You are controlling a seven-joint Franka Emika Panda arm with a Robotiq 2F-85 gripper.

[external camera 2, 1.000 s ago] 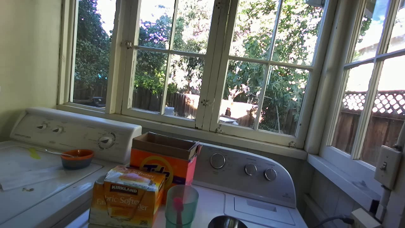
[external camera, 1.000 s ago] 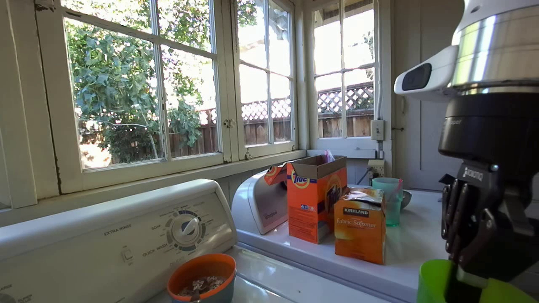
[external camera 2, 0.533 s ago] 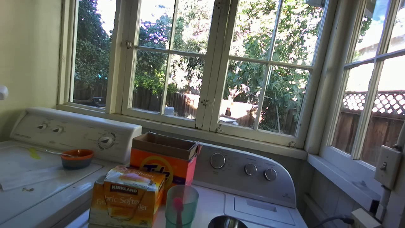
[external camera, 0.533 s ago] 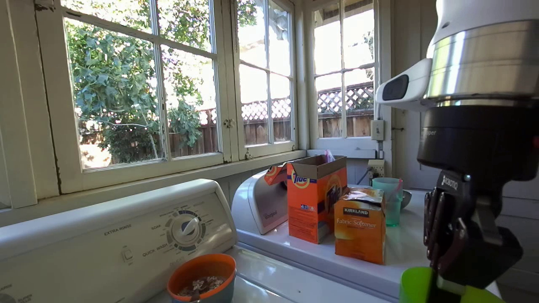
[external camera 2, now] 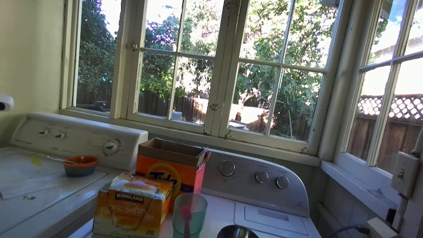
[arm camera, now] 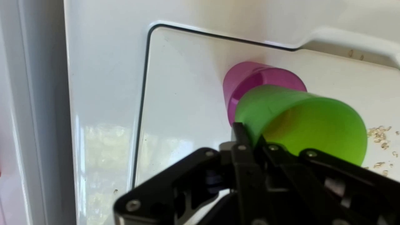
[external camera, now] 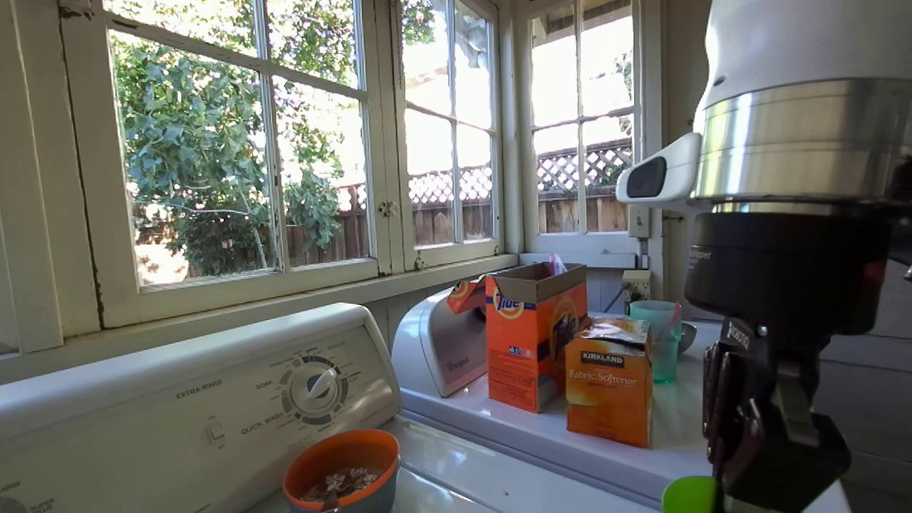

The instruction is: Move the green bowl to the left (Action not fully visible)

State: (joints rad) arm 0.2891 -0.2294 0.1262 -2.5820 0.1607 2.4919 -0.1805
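Note:
The green bowl (arm camera: 312,125) is in the wrist view, its open side facing right. My gripper (arm camera: 252,134) is shut on its wall, with one finger outside and one inside. In an exterior view, the green bowl (external camera: 688,493) shows only in part at the bottom edge, below my gripper (external camera: 737,463); the fingertips are hidden or cut off there. How high the bowl is above the white appliance top (arm camera: 175,93) cannot be told.
A magenta cup (arm camera: 245,76) is partly behind the bowl. Oat flakes (arm camera: 378,136) lie at right. The orange bowl (external camera: 342,470), Kirkland box (external camera: 609,392), Tide box (external camera: 524,356) and teal cup (external camera: 664,349) stand on the two machines. A gap (arm camera: 53,109) separates the machines.
In an exterior view, my gripper and the green bowl have moved left and down together. A white part of the arm has come in at the left edge of an exterior view.

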